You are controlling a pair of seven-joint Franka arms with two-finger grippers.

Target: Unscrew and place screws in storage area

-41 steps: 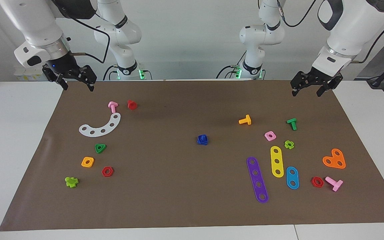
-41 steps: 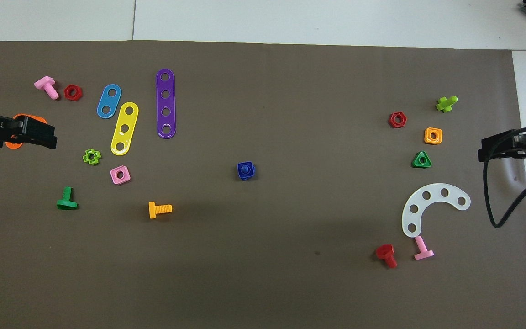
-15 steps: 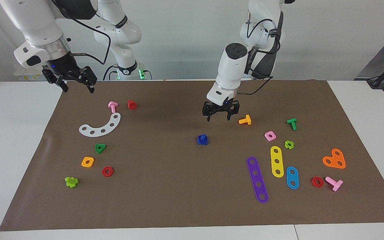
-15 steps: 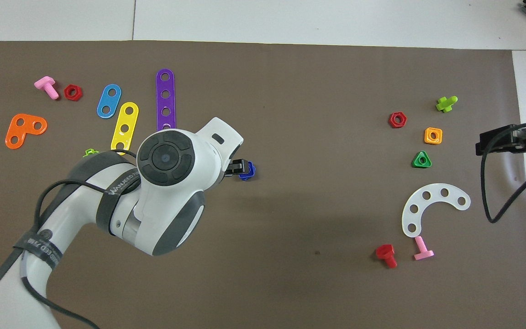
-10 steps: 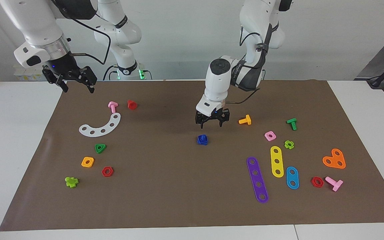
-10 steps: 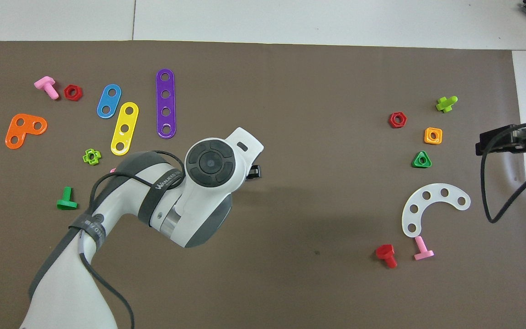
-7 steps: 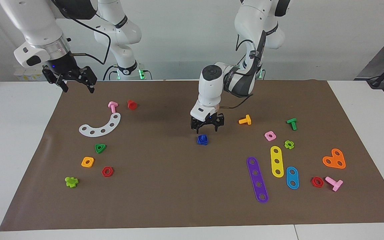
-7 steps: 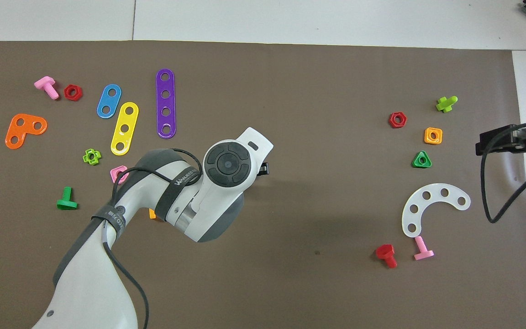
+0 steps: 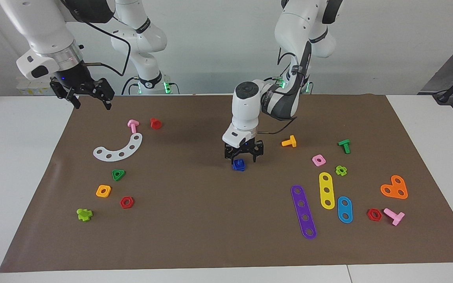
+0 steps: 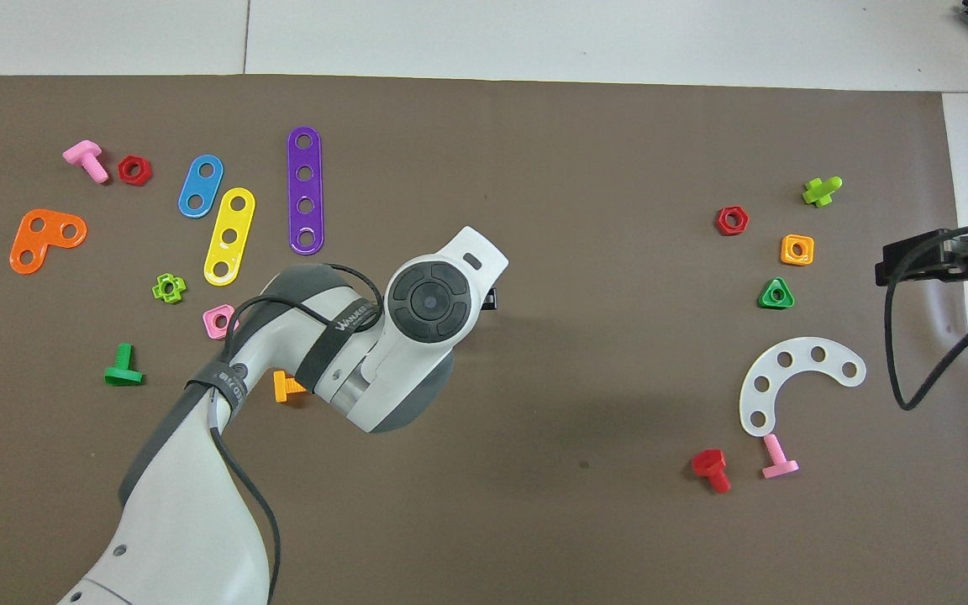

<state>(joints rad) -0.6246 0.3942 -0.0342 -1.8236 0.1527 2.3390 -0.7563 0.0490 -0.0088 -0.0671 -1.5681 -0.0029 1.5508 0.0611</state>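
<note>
Since the frame half a second back, the left gripper (image 9: 243, 158) has come lower over the mat's middle; its fingertips now sit to either side of the blue screw (image 9: 239, 164), whose shank points up between them. The jaws are apart and nothing is lifted; whether the pads already touch the screw cannot be told. The screw itself has not moved: it stands in its blue nut near the centre of the brown mat (image 9: 195, 236), well apart from both clusters of parts.

The right gripper (image 9: 89, 96) has not shifted; it waits, jaws open and empty, over the mat's edge at the right arm's end.

Writing: a grey band on the left arm's forearm carries white lettering in the overhead view, too foreshortened to read with confidence.

Hidden or cut off: in the overhead view the left arm's wrist covers the blue screw entirely and all but a black sliver of its gripper. It also overlaps the orange bolt (image 10: 284, 386) and the edge of the pink square nut (image 10: 216, 321). The right gripper (image 10: 925, 262) is cropped at that view's edge.

The storage area (image 9: 110, 182), bare mat among the white curved strip (image 9: 119, 149), green triangular nut (image 9: 118, 174), orange square nut (image 9: 103, 191) and red hexagonal nut (image 9: 126, 202), holds no screw.
</note>
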